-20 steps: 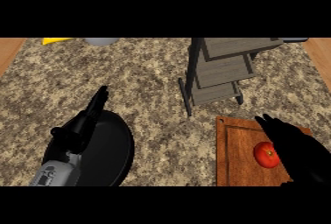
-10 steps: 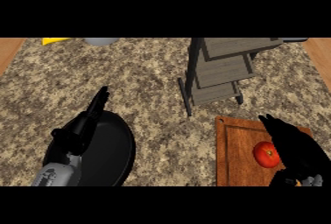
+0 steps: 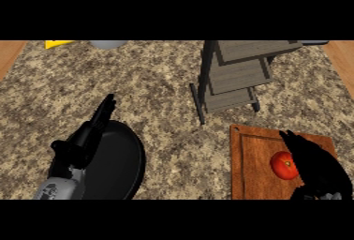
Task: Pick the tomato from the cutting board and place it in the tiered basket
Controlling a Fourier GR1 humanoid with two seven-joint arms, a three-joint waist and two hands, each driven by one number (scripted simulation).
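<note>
One tomato [image 3: 283, 165] is seen, and one wooden cutting board [image 3: 252, 159] is counted beneath it. One tiered basket [image 3: 235, 75] is found on the granite counter [image 3: 152, 79], its grey slatted shelves stepped one above another. One black pan [image 3: 117, 164] is counted at the lower left. Two black hands are seen: the left hand [image 3: 86, 138] and the right hand [image 3: 314, 161]. At the far edge, one yellow object [image 3: 59, 43] and one grey round object [image 3: 107, 44] are partly shown.

Right hand [image 3: 317, 164] beside tomato [image 3: 283, 165]
</note>
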